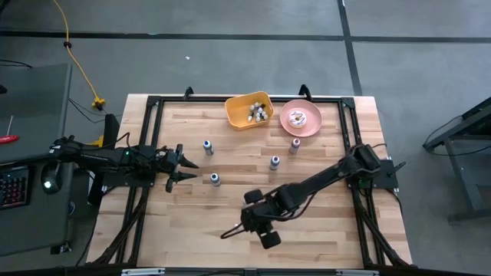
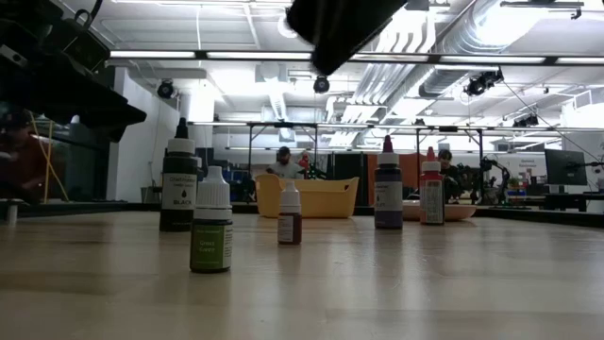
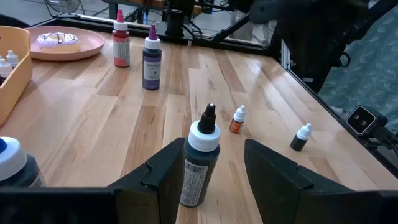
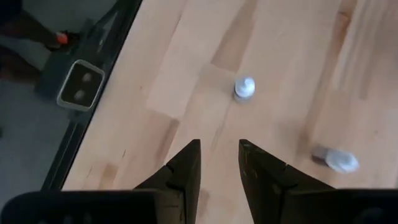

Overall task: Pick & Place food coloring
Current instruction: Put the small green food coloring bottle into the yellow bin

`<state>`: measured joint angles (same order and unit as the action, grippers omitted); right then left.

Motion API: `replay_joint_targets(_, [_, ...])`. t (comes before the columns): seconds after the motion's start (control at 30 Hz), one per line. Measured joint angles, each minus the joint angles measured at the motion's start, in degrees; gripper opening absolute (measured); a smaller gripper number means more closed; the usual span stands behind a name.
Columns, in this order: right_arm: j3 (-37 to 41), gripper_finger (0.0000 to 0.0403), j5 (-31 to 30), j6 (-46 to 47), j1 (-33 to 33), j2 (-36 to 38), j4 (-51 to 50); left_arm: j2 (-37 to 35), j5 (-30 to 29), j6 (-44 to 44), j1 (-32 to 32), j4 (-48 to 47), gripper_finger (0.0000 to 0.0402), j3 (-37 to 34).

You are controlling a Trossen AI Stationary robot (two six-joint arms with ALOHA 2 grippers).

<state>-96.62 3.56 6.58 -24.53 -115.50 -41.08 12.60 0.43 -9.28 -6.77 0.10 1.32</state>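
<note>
Food coloring bottles stand scattered on the light wooden slatted table [image 1: 230, 222]. In the low view, a small green-labelled bottle with a white cap [image 2: 211, 233] stands nearest the camera, a tall black-labelled bottle with a black nozzle [image 2: 179, 187] stands behind it, a tiny reddish bottle with a white cap [image 2: 290, 214] stands mid-table, and a dark purple bottle [image 2: 388, 194] stands beside a red bottle with a red tip [image 2: 431, 194] farther back. More tiny pale bottles lie inside the yellow plastic bin [image 1: 247, 110] at the far edge of the table, next to the pink plate holding a doughnut [image 1: 300, 117].

The left gripper [image 3: 214, 171] sits low at the left side of the table. Its fingers are parted and point toward the black-nozzled bottle, which stands just ahead of them.

The right gripper [image 4: 219, 167] hangs above the near centre of the table. Its fingers are slightly parted and hold nothing. Below it, two white-capped bottles stand upright.
</note>
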Motion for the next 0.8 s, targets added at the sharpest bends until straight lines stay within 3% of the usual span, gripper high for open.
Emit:
replay_joint_targets(0.2, [-1.2, 0.0108, 0.6, 2.3, 0.5, -4.0, 4.2, 0.0, 0.0, 0.0, 0.0, 0.0, 0.0163, 0.0])
replay_joint_targets(0.57, [-1.2, 0.0181, -3.2, 5.5, 0.9, -7.8, 7.5, 0.0, 0.0, 0.0, 0.0, 0.0, 0.0163, 0.0])
replay_joint_targets(0.8, [-1.2, 0.0188, -4.0, 5.6, 0.9, -9.9, 11.2, 0.0, 0.0, 0.0, 0.0, 0.0, 0.0163, 0.0])
